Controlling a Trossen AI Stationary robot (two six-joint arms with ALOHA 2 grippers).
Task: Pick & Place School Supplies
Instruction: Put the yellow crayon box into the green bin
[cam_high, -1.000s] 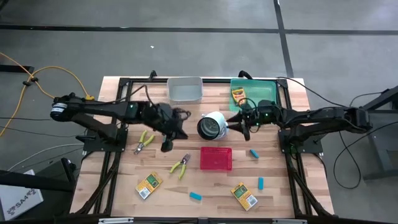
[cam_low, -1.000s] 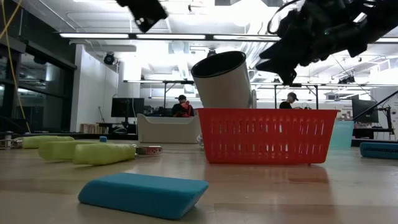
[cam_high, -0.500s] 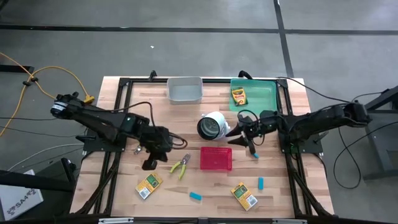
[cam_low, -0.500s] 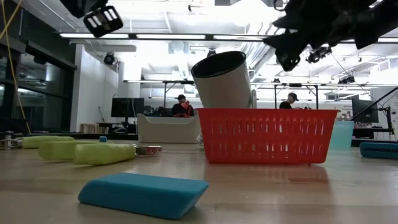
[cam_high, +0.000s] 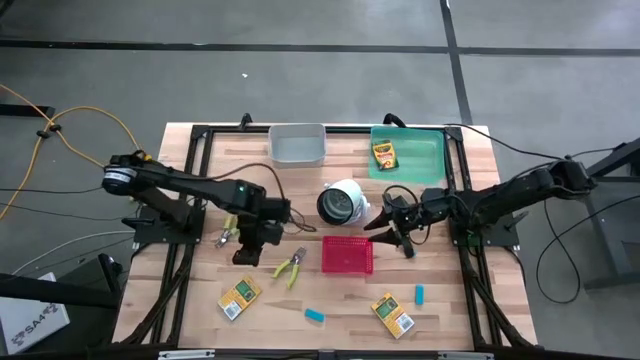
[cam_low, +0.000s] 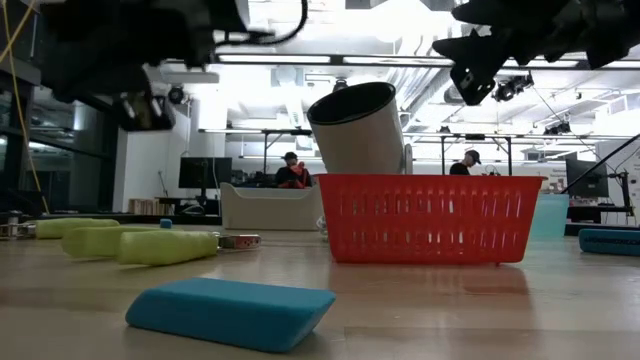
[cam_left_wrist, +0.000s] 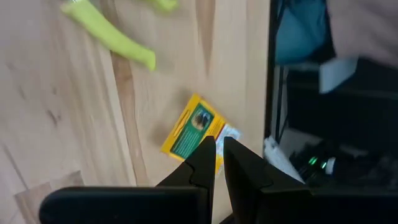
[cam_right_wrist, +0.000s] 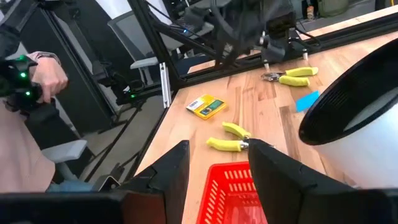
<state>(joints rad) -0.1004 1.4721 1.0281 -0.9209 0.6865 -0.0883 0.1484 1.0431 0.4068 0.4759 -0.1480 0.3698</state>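
Observation:
Three yellow-and-green crayon boxes show in the high view: one (cam_high: 240, 297) near the left front, one (cam_high: 392, 313) near the right front, one (cam_high: 383, 153) in the green tray. One pair of yellow-green pliers (cam_high: 291, 265) lies left of the red basket. The other pair (cam_high: 229, 230) is half hidden under my left arm. Light-blue blocks (cam_high: 314, 315) (cam_high: 420, 294) lie near the front edge. My left gripper (cam_high: 243, 258) (cam_left_wrist: 215, 157) is shut and hangs above the bare wood between the pliers and the left crayon box (cam_left_wrist: 196, 127). My right gripper (cam_high: 392, 238) (cam_right_wrist: 217, 177) is open, above the basket's right end.
A white cylinder (cam_high: 342, 201) stands tilted behind the red basket (cam_high: 348, 254). A grey bin (cam_high: 297, 145) and a green tray (cam_high: 415, 150) stand at the far edge. People show in the room behind the table; a hand (cam_right_wrist: 50, 74) appears beside it.
My left gripper has swung from beside the white cylinder toward the table's near-left, past the pliers, and has come down lower. My right gripper has moved a little toward the near edge, from beside the cylinder to over the basket's right end. No object has moved.

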